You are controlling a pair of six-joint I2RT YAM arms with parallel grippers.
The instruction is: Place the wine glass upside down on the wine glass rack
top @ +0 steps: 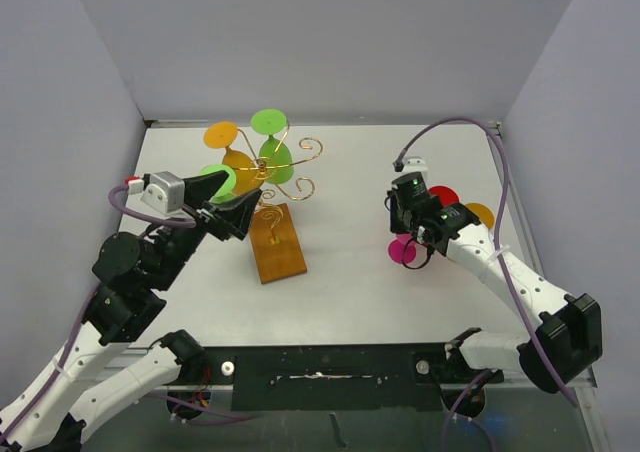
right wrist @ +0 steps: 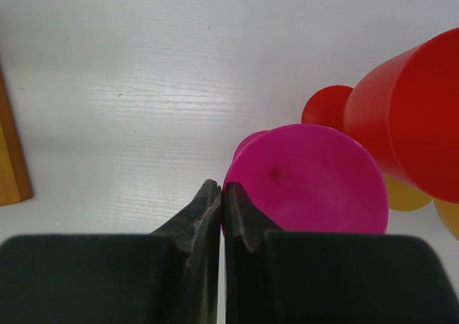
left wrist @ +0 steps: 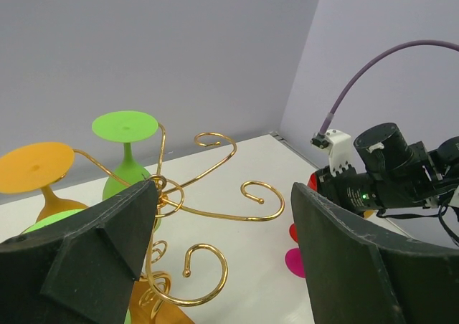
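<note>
The wine glass rack (top: 283, 175) is gold wire with curled arms on a brown wooden base (top: 277, 244), left of centre. An orange glass (top: 222, 134) and two green glasses (top: 268, 122) hang upside down on its left arms. A magenta wine glass (top: 404, 250) stands upright on the table at the right. In the right wrist view its open bowl (right wrist: 315, 180) faces the camera. My right gripper (right wrist: 222, 195) is shut, its tips pinching the left edge of that bowl's rim between them. My left gripper (left wrist: 222, 259) stands wide open beside the rack's curls (left wrist: 215, 213), holding nothing.
A red glass (top: 443, 197) and an orange glass (top: 480, 214) sit right behind the magenta one, close to my right wrist. Grey walls close in the table on three sides. The rack's free curls (top: 310, 147) point right.
</note>
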